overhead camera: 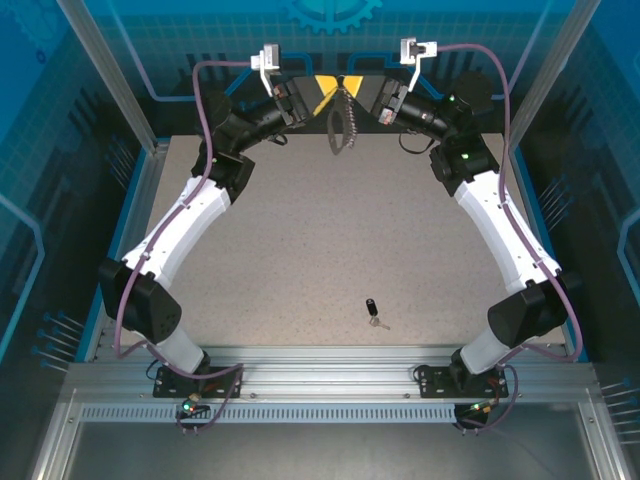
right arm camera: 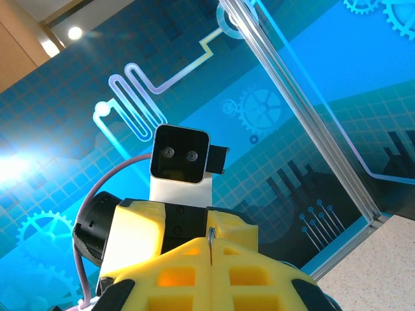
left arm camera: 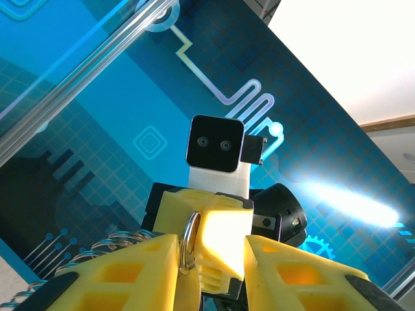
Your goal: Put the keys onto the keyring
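A small bunch of keys, black and silver, lies on the table near the front, far from both arms. At the back centre the two grippers meet tip to tip above the table. My right gripper [overhead camera: 355, 88] [right arm camera: 211, 242] is shut, pinching a thin silver ring [right arm camera: 211, 234] of the keyring [overhead camera: 336, 128], whose dark loop and silvery chain [overhead camera: 350, 125] hang below. My left gripper [overhead camera: 322, 97] [left arm camera: 211, 241] stands open, its jaws either side of the right fingertips [left arm camera: 224, 227]. The silver ring [left arm camera: 187, 238] rests against its left finger, with coiled chain [left arm camera: 110, 245] beside it.
A blue printed back wall [overhead camera: 320, 40] stands close behind the grippers, with aluminium posts [overhead camera: 110, 70] at the corners. The speckled tabletop [overhead camera: 300, 240] stretches between the two arms. An aluminium rail [overhead camera: 320, 365] runs along the near edge.
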`<state>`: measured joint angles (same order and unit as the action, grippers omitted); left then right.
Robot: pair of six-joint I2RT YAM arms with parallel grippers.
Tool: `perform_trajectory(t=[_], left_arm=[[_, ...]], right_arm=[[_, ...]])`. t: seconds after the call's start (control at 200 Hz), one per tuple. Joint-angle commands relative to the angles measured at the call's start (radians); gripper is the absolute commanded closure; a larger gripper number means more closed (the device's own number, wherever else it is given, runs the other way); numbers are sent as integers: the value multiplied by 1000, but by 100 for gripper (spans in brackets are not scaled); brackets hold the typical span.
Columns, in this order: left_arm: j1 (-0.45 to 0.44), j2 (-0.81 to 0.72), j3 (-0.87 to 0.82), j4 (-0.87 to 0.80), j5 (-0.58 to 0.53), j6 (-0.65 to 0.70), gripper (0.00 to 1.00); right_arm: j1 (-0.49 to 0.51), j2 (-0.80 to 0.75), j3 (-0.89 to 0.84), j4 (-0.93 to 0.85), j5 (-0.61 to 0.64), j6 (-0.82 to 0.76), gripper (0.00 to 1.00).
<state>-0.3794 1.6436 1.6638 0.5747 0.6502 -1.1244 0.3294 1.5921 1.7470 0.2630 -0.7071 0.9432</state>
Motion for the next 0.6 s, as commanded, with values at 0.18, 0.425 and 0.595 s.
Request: perform_trajectory(t=[0.18,0.425,0.595], left_arm=[[-23,20,13,48,3,2,76],[-24,23,16,47,-4,11,91],[-20,15,23,5,5,51,100]], right_arm=[[17,11,23,36,-3,11,100],[15,12,15,27,-11,5,100],[-43,-6,-7,-52,-20,-3,83]])
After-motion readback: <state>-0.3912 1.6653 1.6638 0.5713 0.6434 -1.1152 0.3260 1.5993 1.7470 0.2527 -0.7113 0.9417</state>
